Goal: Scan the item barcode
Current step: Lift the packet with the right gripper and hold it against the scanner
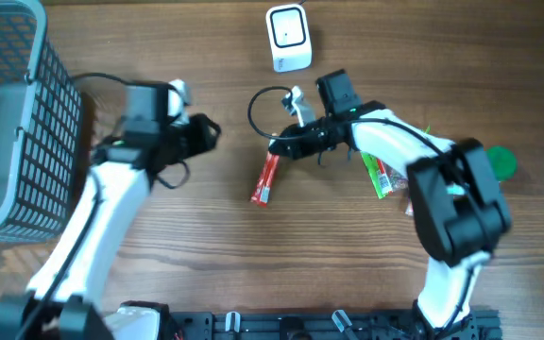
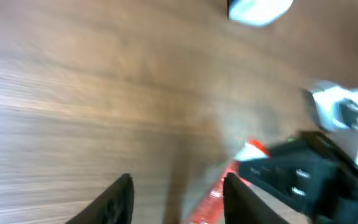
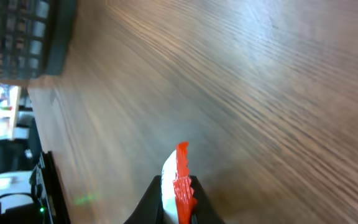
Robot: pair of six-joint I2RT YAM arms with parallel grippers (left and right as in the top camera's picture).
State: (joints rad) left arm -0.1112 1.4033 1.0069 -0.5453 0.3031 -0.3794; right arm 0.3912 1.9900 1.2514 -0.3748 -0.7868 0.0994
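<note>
With the right jaws clamped on one end of the red packet point(image 1: 265, 179) at mid-desk and the left jaws apart and empty, we should carry it barcode-first toward the scanner point(image 1: 288, 38) at the far edge.

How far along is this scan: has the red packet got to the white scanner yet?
Done: the right gripper is shut on one end of the red packet. In hand: the packet sits mid-table in that grip, and whether it is lifted is unclear. The left gripper stands open, empty and apart from it. Left: presenting the barcode to the white scanner, which the packet has not yet reached.
</note>
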